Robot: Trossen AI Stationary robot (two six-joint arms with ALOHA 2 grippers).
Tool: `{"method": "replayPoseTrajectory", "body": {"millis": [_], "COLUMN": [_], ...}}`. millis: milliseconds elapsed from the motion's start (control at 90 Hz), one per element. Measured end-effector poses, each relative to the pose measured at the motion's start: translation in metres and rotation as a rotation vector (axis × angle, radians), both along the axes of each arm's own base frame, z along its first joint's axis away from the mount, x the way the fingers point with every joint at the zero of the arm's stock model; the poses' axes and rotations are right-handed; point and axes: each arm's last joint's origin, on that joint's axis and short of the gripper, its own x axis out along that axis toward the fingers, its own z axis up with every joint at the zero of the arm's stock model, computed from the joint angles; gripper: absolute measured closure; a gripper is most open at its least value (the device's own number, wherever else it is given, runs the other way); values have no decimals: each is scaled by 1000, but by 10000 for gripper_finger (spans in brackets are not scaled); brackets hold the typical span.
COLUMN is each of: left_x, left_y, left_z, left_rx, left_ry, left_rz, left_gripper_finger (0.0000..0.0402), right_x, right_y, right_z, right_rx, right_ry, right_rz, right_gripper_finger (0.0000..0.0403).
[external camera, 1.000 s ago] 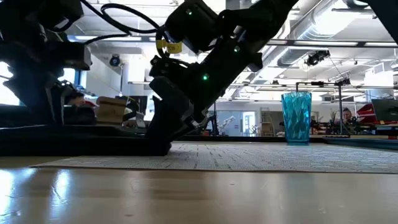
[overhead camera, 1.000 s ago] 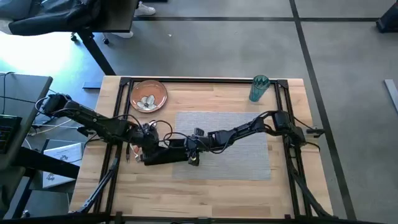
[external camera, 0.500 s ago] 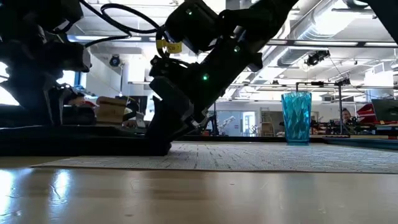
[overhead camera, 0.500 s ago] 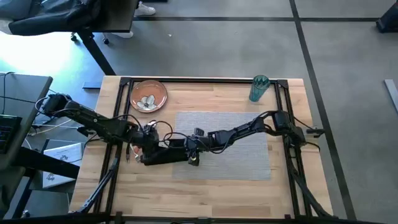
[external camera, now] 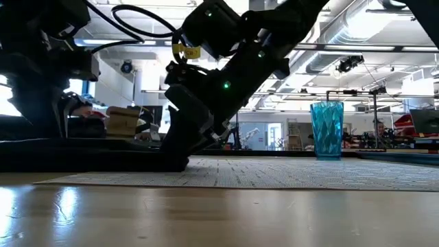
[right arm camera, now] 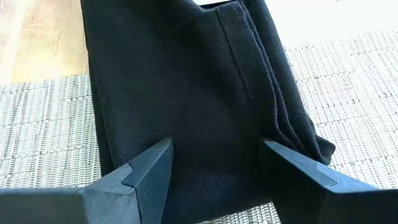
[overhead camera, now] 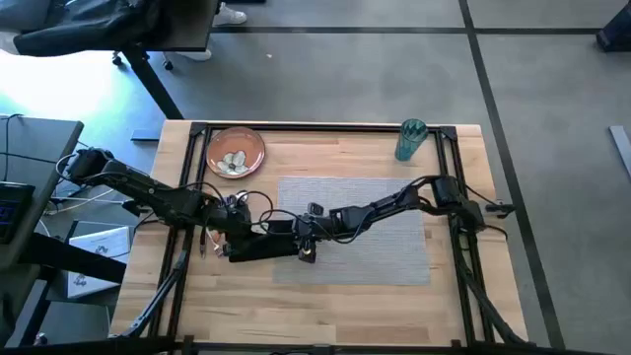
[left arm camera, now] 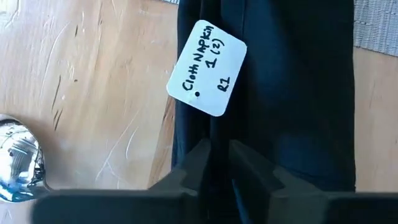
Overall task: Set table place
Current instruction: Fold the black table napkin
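You had both hands down on the black napkin [overhead camera: 264, 248], which lay folded across the left edge of the grey mat [overhead camera: 385, 229], part on the weave and part on the bare wood of the table [overhead camera: 325, 306].

Your left hand [left arm camera: 216, 163] had its fingers pinched nearly together on a fold of the napkin, just below the white tag [left arm camera: 207, 68] marked by hand. A shiny spoon bowl [left arm camera: 18, 163] lay on the wood beside that hand.

Your right hand [right arm camera: 214, 163] stood wide open, its two fingers [right arm camera: 146, 171] pressed down on the cloth with a broad span of napkin between them, gripping nothing. From above, that hand [overhead camera: 306, 247] sat at the mat's left edge and the left hand [overhead camera: 237, 235] just beside it over the wood.

The orange plate [overhead camera: 235, 151] stood at the table's far left corner with some pale things in it, too small to make out. The teal cup [overhead camera: 410, 140] stood upright near the far right corner, off the mat; from table height the cup [external camera: 327, 129] showed beyond the mat's far edge.
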Motion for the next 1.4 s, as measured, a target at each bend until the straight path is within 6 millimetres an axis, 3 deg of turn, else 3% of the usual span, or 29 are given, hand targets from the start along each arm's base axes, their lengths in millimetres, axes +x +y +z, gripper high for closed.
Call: {"method": "replayPoseTrajectory", "body": {"millis": [156, 400, 822, 1089, 1267, 1400], "left_x": [0, 2, -10, -2, 11, 10], "left_y": [0, 1, 2, -1, -11, -17], "left_z": [2, 29, 24, 28, 35, 16], "left_rx": [-5, 17, -13, -84, -108, -124], "left_ry": [7, 55, 196, 125, -52, -113], "left_rz": [39, 116, 162, 141, 76, 69], "left_gripper_finger": [399, 401, 402, 401, 401, 401], "right_x": [0, 0, 0, 0, 3, 9], "right_y": [0, 0, 0, 0, 1, 2], "right_z": [0, 0, 0, 0, 5, 13], "right_rx": [-7, -7, -5, -6, -14, -36], "right_ry": [1, 1, 2, 1, -1, -17], "right_rz": [8, 8, 6, 7, 28, 59], "right_gripper_finger": [187, 187, 187, 187, 187, 187]}}
